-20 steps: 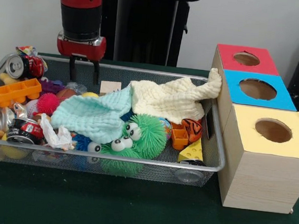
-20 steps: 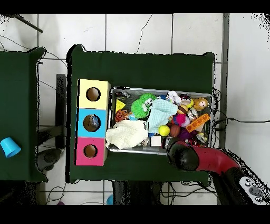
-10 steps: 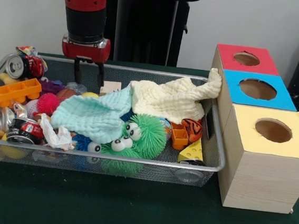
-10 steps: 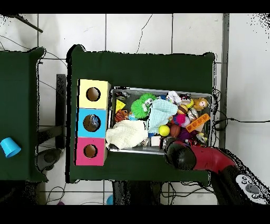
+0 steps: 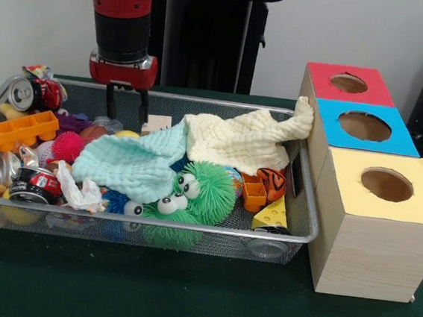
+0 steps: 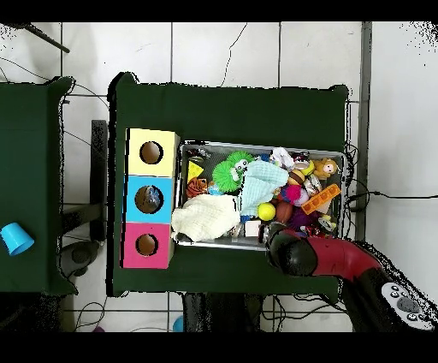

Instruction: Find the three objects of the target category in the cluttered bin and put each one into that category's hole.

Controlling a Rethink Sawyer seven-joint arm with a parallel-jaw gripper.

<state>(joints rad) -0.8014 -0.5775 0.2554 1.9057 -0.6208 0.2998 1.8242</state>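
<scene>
in the front view, far left of the wire bin: a crushed can on the rim corner, an orange brick below it, then a pink spiky ball. the gripper hangs over the bin's back edge, its two thin fingers apart and holding nothing. just right of it i see a small wooden block, partly tucked behind the mint cloth. that cloth and the cream cloth blanket the middle and hide whatever lies beneath. green fuzzy toys crowd the front. right again, a tiger toy and a cheese wedge. outside the bin stands the box row: red hole, blue hole, yellow hole.
</scene>
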